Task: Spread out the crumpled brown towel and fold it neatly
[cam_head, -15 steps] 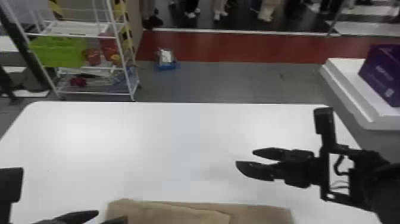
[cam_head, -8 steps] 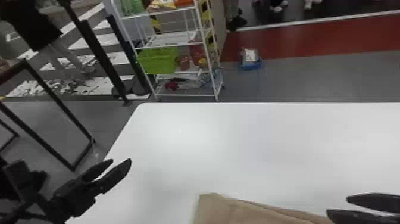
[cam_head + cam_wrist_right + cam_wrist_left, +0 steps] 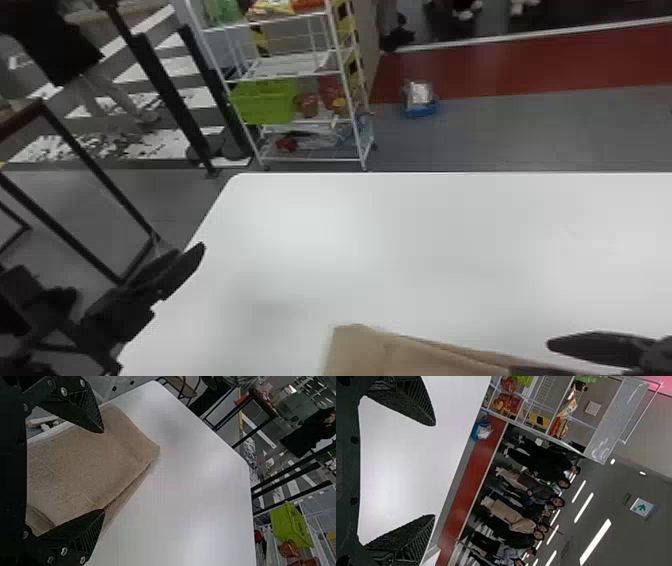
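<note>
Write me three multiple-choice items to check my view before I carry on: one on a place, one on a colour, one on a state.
1. Where does the brown towel lie?
A. On the floor
B. On the white table
C. On a chair

2. What colour is the bin on the rack?
A. Lime green
B. Purple
C. Orange

3. How is the left tool?
A. Shut on the towel
B. Shut and empty
C. Open and empty

1: B, the right wrist view shows the towel lying on the tabletop.
2: A, the head view shows its bright green side.
3: C, the left wrist view shows its fingers wide apart with nothing held between them.
</note>
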